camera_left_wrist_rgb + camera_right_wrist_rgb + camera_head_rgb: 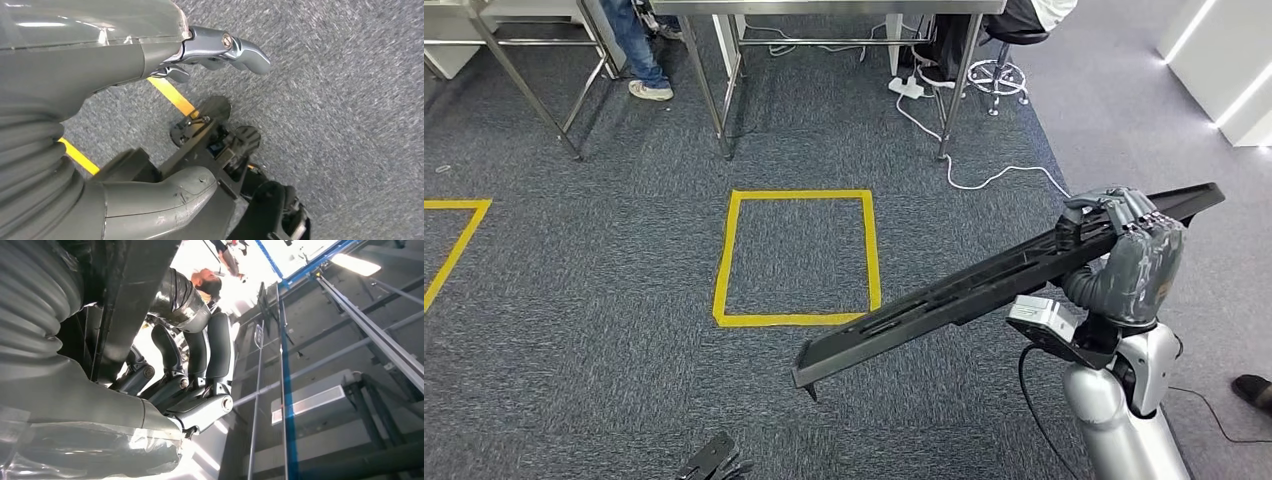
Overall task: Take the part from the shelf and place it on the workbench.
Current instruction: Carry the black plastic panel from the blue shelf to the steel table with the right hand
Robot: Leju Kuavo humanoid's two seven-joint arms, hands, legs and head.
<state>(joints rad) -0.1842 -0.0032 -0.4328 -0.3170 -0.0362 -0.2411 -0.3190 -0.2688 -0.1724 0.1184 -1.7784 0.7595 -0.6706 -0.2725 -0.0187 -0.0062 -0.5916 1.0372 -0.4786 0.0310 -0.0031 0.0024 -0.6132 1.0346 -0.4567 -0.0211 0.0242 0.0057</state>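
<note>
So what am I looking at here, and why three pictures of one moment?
It is a walking humanoid robot with three cameras. The head view looks down at a grey carpet floor with a yellow taped square. Its right hand grips a long black part, held slanted above the floor near one end. Metal table legs and a person's shoe stand farther off. The other two cameras sit at the wrists: the right one looks along the fingers wrapped round the part, the left one shows the left hand holding nothing above the carpet.

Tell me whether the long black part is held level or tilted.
Tilted. In the head view the long black part slopes from its high end by the right hand, whose fingers wrap it, down toward the carpet.
</note>
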